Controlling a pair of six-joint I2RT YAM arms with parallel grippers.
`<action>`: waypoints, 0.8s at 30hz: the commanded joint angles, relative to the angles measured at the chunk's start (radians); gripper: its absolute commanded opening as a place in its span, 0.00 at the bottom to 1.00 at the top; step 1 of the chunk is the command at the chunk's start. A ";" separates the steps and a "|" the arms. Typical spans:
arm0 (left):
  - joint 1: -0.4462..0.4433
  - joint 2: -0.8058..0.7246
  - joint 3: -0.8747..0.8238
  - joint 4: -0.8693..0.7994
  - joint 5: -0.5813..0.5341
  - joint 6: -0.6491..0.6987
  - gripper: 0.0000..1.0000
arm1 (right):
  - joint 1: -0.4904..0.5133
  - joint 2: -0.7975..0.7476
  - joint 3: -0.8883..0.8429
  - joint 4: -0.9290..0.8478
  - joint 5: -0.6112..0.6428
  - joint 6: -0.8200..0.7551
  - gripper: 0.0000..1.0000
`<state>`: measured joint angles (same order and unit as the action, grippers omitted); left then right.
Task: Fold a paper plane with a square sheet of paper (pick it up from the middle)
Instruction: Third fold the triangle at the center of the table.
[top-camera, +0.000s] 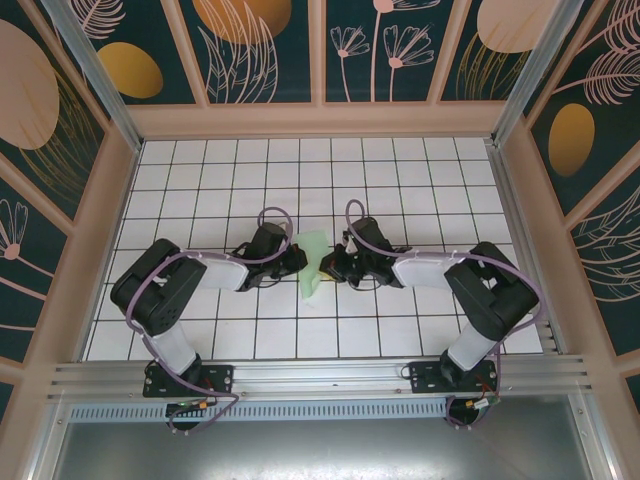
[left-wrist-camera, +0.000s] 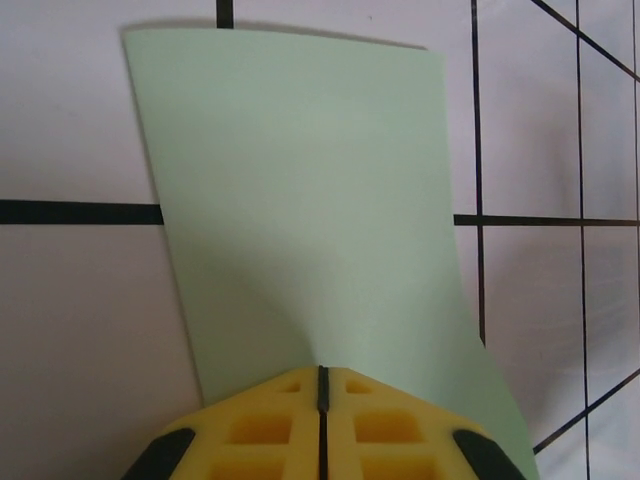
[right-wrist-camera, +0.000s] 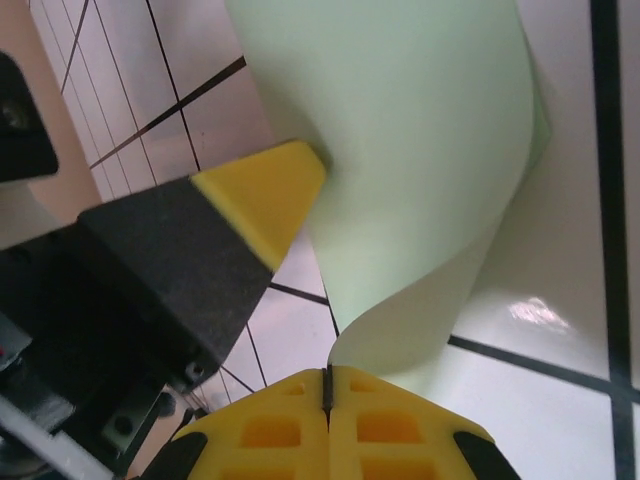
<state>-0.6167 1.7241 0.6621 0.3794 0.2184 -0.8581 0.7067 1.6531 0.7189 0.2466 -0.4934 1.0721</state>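
White gridded tabletop (top-camera: 200, 190); left gripper (left-wrist-camera: 322, 385) shut over the square sheet of paper (left-wrist-camera: 300, 200), right gripper clenched on it. Advice: align edges squarely before creasing, keeping tension even.

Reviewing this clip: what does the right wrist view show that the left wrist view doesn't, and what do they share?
Right wrist first: the sheet of paper curls upward from the right pincer, whose yellow pads are shut on its edge, and the left pincer comes in from the left against the paper. Left wrist next: the sheet spreads out almost flat over the white gridded table, both far corners visible, its near end beneath the shut left pincer. Shared: pale green paper, closed yellow pads, black grid lines.
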 joint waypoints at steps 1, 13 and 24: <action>-0.003 -0.084 0.043 -0.021 -0.062 0.037 0.12 | 0.010 0.041 0.032 0.023 0.012 -0.021 0.00; 0.008 0.042 0.105 -0.087 -0.116 -0.001 0.05 | 0.020 0.107 0.063 0.072 0.019 -0.033 0.00; 0.009 0.076 0.085 -0.115 -0.131 -0.019 0.01 | 0.022 0.137 0.048 0.171 0.001 0.002 0.00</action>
<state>-0.6136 1.7809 0.7547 0.3019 0.1093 -0.8642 0.7200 1.7775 0.7597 0.3435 -0.4900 1.0595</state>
